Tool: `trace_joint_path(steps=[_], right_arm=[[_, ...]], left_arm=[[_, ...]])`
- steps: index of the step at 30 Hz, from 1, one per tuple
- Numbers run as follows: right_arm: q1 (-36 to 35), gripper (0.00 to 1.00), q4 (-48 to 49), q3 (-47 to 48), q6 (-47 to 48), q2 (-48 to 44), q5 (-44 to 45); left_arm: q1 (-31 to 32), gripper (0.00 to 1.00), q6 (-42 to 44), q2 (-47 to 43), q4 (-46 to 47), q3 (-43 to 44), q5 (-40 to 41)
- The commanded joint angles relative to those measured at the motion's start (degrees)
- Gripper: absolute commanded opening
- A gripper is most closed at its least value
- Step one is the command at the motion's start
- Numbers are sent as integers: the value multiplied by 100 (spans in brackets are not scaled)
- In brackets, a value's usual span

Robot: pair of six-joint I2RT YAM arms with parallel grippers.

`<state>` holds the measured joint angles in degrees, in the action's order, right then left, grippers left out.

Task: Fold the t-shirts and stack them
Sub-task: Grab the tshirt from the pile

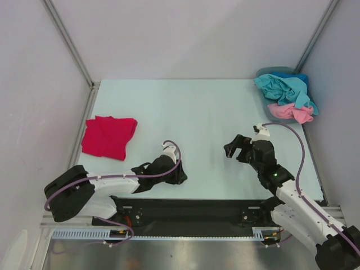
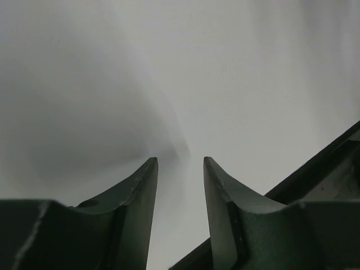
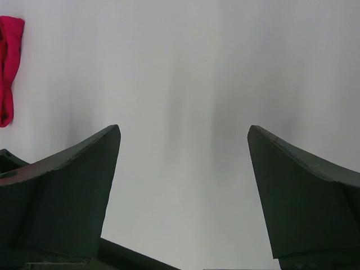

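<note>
A bright red t-shirt (image 1: 108, 136) lies folded on the left of the table, and its edge shows at the far left of the right wrist view (image 3: 8, 62). A teal t-shirt (image 1: 279, 88), a blue one (image 1: 298, 79) and a light pink one (image 1: 291, 112) are bunched in a bin at the back right. My left gripper (image 1: 180, 175) (image 2: 180, 163) sits low near the table's front middle, open with nothing between its fingers. My right gripper (image 1: 232, 147) (image 3: 184, 132) hovers right of centre, wide open and empty, well short of the bin.
The grey bin (image 1: 274, 71) stands in the back right corner against the wall. Pale walls and metal posts enclose the light table (image 1: 197, 107) on three sides. A black strip (image 1: 191, 205) runs along the near edge between the arm bases.
</note>
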<state>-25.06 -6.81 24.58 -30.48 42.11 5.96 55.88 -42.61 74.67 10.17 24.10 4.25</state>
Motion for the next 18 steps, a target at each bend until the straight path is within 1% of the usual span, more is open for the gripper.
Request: trace_joint_path(steps=[1,8,13,18], right_arm=[[-8,100,83,153,-169,-26,326],[10,100,-110,144,-81,-62,775],[10,100,-163,65,-46,-141,758],[36,100,-102,-6,-19,-124,661]], left_arm=[[37,44,-72,-172,134,-1,-21],[37,44,-116,-208,318,-212,-56],[37,43,-151,-199,459,-283,-117],[37,44,-142,-707,275,-414,5]])
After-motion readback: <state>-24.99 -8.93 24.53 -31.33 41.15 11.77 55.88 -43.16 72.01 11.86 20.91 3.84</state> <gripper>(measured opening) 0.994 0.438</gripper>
